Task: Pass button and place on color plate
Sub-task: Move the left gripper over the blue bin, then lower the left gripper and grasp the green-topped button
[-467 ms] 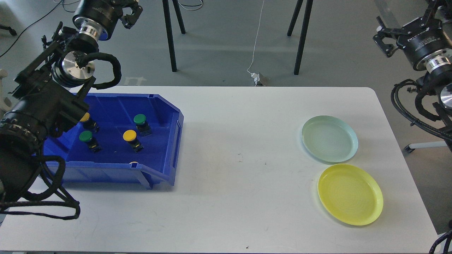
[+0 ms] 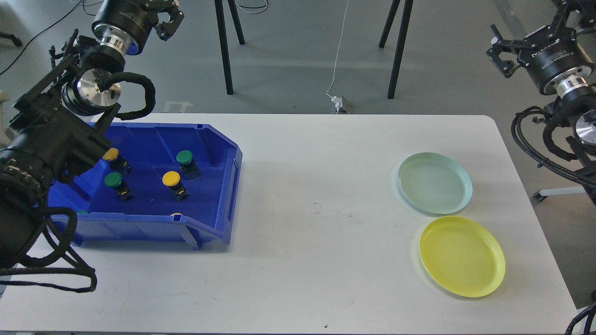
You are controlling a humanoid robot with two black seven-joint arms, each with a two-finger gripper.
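Observation:
Several push buttons lie in a blue bin [image 2: 223, 186] at the table's left: a green one [image 2: 184, 157], a yellow one [image 2: 171, 178], another green one [image 2: 112, 179] and another yellow one [image 2: 111, 154] next to my left arm. A pale green plate [image 2: 435, 183] and a yellow plate [image 2: 462, 256] sit empty at the right. My left gripper [image 2: 167, 21] is high above the bin's far side, cut by the top edge. My right gripper [image 2: 535, 28] is raised beyond the table's far right corner, its fingers spread and empty.
My left arm's thick links and cables hang over the bin's left end. Black stand legs [image 2: 223, 46] and a white cable [image 2: 337, 100] are on the floor behind the table. The white table [image 2: 316, 260] spans the view.

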